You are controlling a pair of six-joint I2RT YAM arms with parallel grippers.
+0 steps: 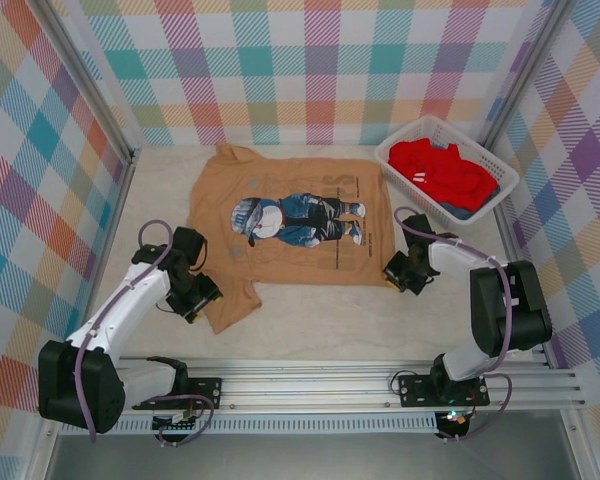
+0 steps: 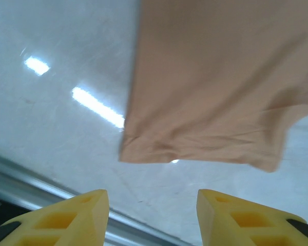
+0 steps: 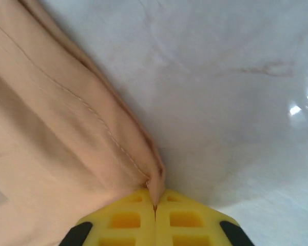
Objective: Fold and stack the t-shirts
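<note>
1. two tees on show: tan-orange cloth t-shirt (image 1: 290,225) w/ a blue cartoon figure and dark lettering lies spread flat, print up, mid pale table top (image 1: 330,320).
2. figure lies sideways in the top view, head to the left, feet to the right.
3. bright red cloth t-shirt (image 1: 440,172) sits bunched in the white plastic lattice basket (image 1: 432,124), far right corner, right beside the tan one.
4. left gripper (image 1: 202,297) is up off the table at the tan tee's near-left corner, just beside the flap of cloth that sticks out toward the arms.
5. left wrist cam: its yellow fingers (image 2: 66,218) stand wide apart, nothing btwn them, left gripper (image 2: 151,202) over bare table. tan tee's (image 2: 215,82) loose edge lies just ahead, not touching the pads.
6. right gripper (image 1: 397,272) sits at the tan tee's near-right corner, right on the edge of the cloth.
7. right wrist cam: right gripper (image 3: 155,205) pressed together, pads meeting, w/ the tee's (image 3: 51,154) stitched edge nipped in at the tip. cloth fans out to the left, a small fold rising from the pinch.
8. bare table shows to the right of that pinch.
</note>
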